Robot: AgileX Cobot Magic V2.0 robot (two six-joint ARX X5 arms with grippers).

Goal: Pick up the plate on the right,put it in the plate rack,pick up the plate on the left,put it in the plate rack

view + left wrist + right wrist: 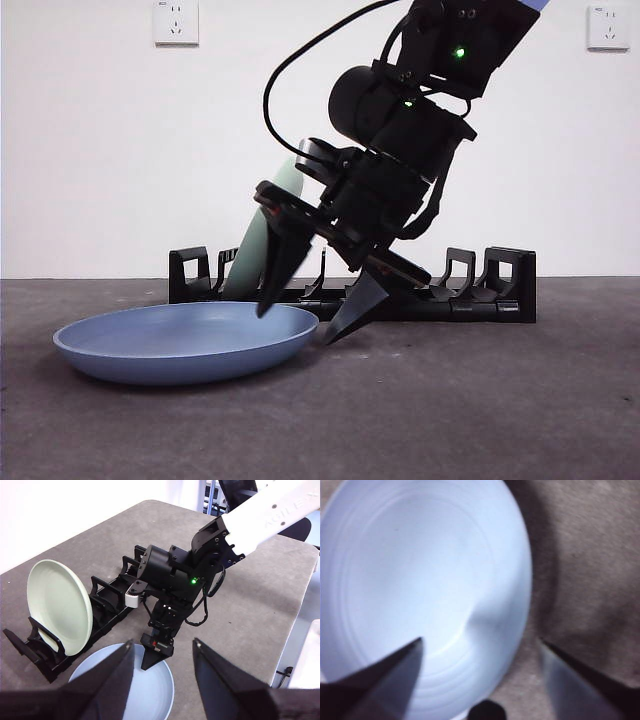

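A blue plate (180, 340) (142, 695) (420, 580) lies flat on the grey table in front of the plate rack's left half. My right gripper (296, 326) (480, 642) (155, 657) is open and straddles the plate's right rim, with one jaw over the plate's inside and the other outside, low by the table. A pale green plate (262, 235) (60, 607) stands upright in the long black plate rack (480, 295) (107, 602), near its left end. My left gripper (162, 680) is open and empty, held high above the blue plate.
The rack runs along the back of the table before a white wall with two sockets (176, 22). The rack's right slots hold nothing. The table's edge (295, 610) and a black chair (237, 490) show in the left wrist view.
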